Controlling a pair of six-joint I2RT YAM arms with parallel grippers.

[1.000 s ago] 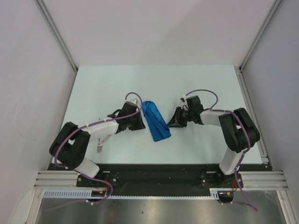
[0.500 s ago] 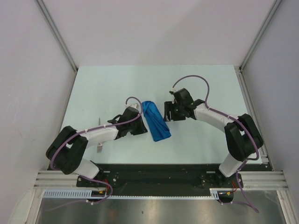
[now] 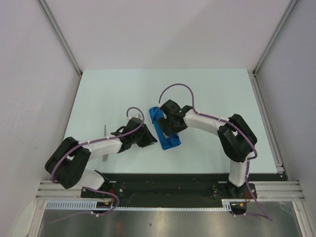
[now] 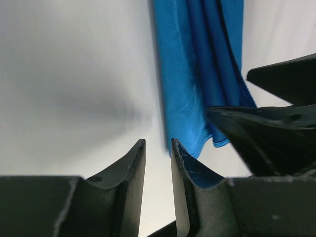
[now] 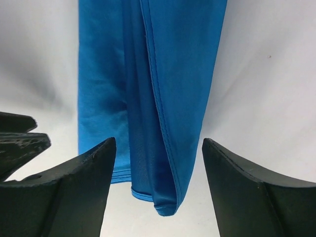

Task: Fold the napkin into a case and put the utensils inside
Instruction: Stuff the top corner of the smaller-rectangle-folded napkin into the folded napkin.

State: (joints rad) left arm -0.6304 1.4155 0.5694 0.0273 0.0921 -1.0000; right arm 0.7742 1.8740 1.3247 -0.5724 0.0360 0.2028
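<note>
Right wrist view: right gripper [image 5: 157, 145] spread wide, straddling the folded napkin [image 5: 148, 98] mid-table. Left gripper [image 4: 158, 143] barely parted, empty, at its corner. We judge folding unfinished; next needs a clean edge grasp.

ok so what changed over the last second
The right tool swung left from beside the napkin and now straddles it from above, jaws wide, not gripping. The left tool slid a little nearer, toward the napkin's near end. The folded napkin and the utensil on the left stayed put.
</note>
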